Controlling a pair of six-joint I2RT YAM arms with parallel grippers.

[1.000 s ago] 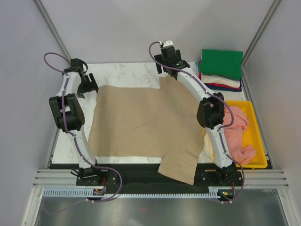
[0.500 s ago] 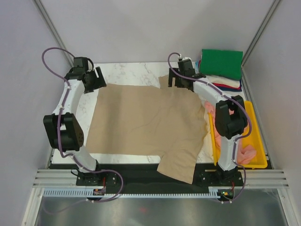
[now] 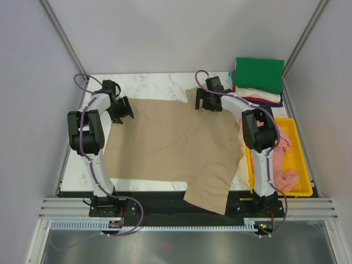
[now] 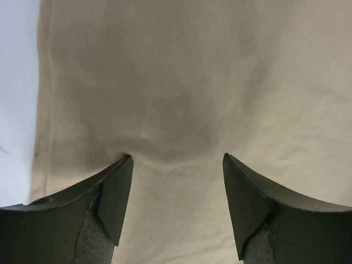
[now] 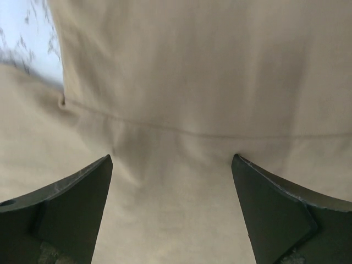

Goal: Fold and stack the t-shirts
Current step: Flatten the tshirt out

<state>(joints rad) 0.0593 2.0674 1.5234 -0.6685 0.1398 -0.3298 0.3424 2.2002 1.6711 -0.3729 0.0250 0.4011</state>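
A tan t-shirt [image 3: 170, 140] lies spread flat over the marble table, one sleeve hanging over the near edge. My left gripper [image 3: 123, 110] is open, its tips pressed down on the shirt's far left corner [image 4: 176, 110]. My right gripper [image 3: 209, 102] is open, its tips down on the shirt's far right part by a sleeve seam [image 5: 181, 132]. A stack of folded shirts, green on top [image 3: 258, 74], with white, red and blue below, sits at the far right. A pink shirt [image 3: 281, 159] lies crumpled in the yellow tray.
The yellow plastic tray [image 3: 300, 159] stands along the table's right edge. Bare marble table [image 3: 154, 85] shows along the far edge, between the two grippers. Grey walls close in both sides.
Both arms have swung inward and come down onto the tan shirt's far edge: the left gripper moved right onto the far left corner, the right gripper moved down onto the far right part.
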